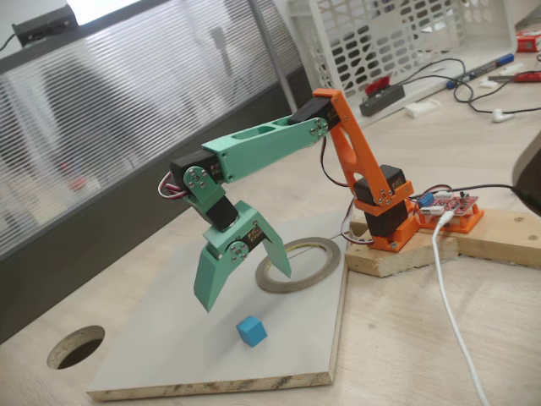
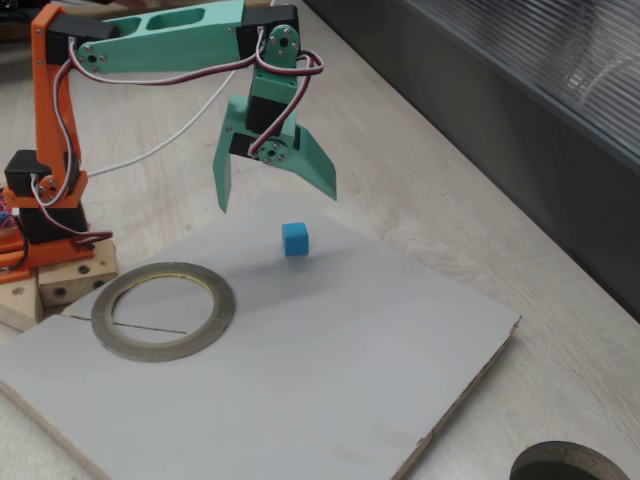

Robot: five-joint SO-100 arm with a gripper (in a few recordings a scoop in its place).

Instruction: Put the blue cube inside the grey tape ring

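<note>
The gripper (image 1: 243, 289) hung above the board (image 2: 330, 390) with its jaws spread wide and empty. The blue cube (image 1: 251, 331) sat on the board just near of it, well apart from the grey tape ring (image 1: 300, 265). A careless descent risked a fingertip knocking the small cube away.

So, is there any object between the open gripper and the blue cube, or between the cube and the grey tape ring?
Nothing visible stands in either path. The gripper hangs open above the board, and the blue cube lies apart from it, with only air between. Between the cube and the grey tape ring there is only bare board.
</note>
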